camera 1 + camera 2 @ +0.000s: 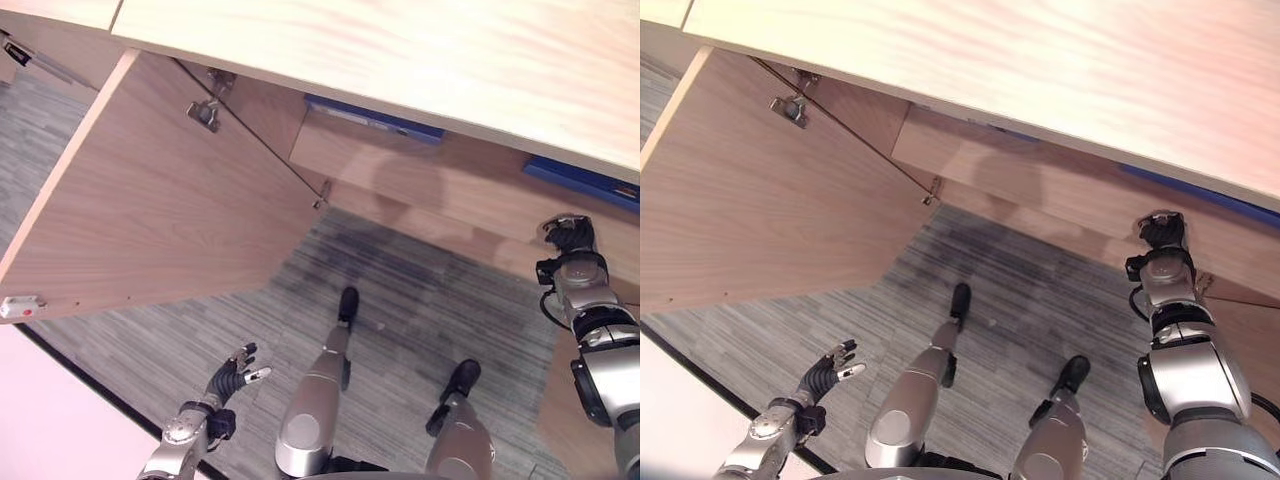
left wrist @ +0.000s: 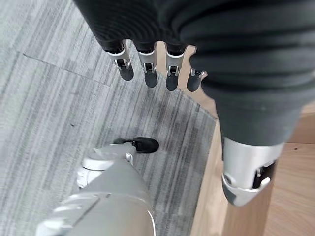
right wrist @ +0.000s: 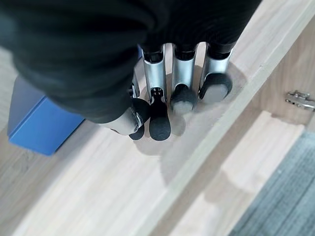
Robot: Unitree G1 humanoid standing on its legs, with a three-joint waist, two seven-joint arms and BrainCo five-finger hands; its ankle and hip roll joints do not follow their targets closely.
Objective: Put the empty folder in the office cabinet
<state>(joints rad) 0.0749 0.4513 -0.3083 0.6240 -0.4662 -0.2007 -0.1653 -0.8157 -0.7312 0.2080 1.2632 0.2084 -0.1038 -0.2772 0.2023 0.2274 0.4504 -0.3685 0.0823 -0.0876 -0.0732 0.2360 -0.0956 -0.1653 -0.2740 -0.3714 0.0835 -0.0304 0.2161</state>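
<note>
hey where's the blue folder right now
The blue folder lies on the cabinet shelf, on the robot's right, just beyond the right robot hand, whose fingers hang over the shelf. The cabinet door stands open.

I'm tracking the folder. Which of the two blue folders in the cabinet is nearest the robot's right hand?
The blue folder at the right end of the shelf, just above the right hand. The other blue folder lies further left, nearer the open door.

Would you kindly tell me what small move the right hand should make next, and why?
Probably draw the right hand back off the shelf: the blue folder already lies there, and the hand is nearly closed beside it, holding nothing.
</note>
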